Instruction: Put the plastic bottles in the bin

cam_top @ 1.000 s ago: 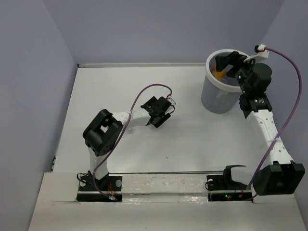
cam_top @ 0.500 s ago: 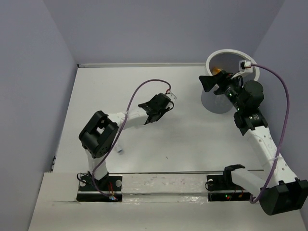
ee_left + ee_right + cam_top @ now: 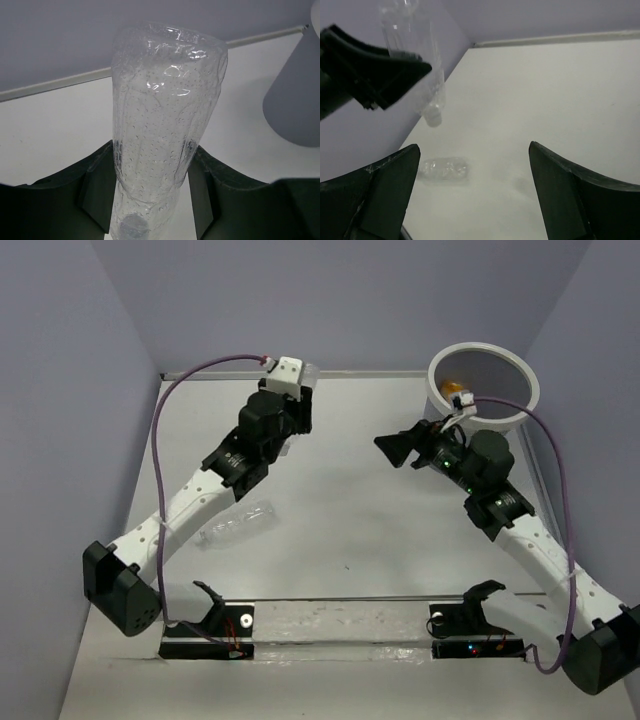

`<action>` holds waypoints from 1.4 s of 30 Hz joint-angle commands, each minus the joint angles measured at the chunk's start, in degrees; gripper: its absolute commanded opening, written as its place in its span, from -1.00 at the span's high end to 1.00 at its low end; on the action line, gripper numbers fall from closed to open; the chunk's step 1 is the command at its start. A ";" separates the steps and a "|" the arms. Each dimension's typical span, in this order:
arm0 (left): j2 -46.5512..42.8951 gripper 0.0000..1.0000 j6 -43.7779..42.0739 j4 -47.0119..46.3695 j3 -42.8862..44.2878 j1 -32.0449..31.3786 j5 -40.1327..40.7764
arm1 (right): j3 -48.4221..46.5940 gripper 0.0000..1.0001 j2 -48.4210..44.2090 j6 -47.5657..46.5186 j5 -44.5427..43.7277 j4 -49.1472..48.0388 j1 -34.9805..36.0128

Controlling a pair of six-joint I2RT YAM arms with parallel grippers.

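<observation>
A clear plastic bottle (image 3: 165, 100) stands between the jaws of my left gripper (image 3: 152, 150), which is shut on its lower body; the cap end points down. The left gripper (image 3: 300, 408) is raised over the table's back left. A second clear bottle (image 3: 237, 523) lies on its side on the table beside the left arm, also seen as a clear bottle (image 3: 442, 169) in the right wrist view. My right gripper (image 3: 395, 448) hangs open and empty over the table, left of the bin (image 3: 520, 390). An orange bottle (image 3: 455, 392) lies inside the bin.
The bin's grey wall (image 3: 295, 100) shows at the right of the left wrist view. Walls close off the table at the back and both sides. The arm bases (image 3: 340, 625) line the near edge.
My left gripper shut on the clear bottle and rose with it toward the back left. The right gripper came away from the bin toward the table's middle. The lying bottle came into view.
</observation>
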State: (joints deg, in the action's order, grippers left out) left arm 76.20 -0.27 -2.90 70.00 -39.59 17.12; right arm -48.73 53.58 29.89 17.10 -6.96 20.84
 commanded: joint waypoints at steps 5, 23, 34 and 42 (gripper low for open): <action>-16.23 0.02 10.55 0.52 -0.56 2.06 7.57 | 2.42 -0.91 11.44 -1.66 -11.31 -4.55 22.03; -37.62 -0.02 14.51 7.64 -5.22 2.24 11.09 | -44.84 -0.99 65.02 -8.46 -13.93 13.63 45.41; -42.19 -0.03 14.16 10.45 -7.24 2.15 9.42 | -59.20 -0.99 82.73 7.89 -21.13 16.72 48.15; -44.04 -0.03 13.46 10.72 -8.47 2.24 8.45 | -59.20 -0.99 83.53 7.99 -22.82 12.94 48.15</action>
State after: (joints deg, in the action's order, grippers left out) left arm 32.71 13.85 9.50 62.33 -37.39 26.81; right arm -106.59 136.14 36.64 -4.40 6.81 69.10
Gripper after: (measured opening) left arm 0.604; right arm 0.995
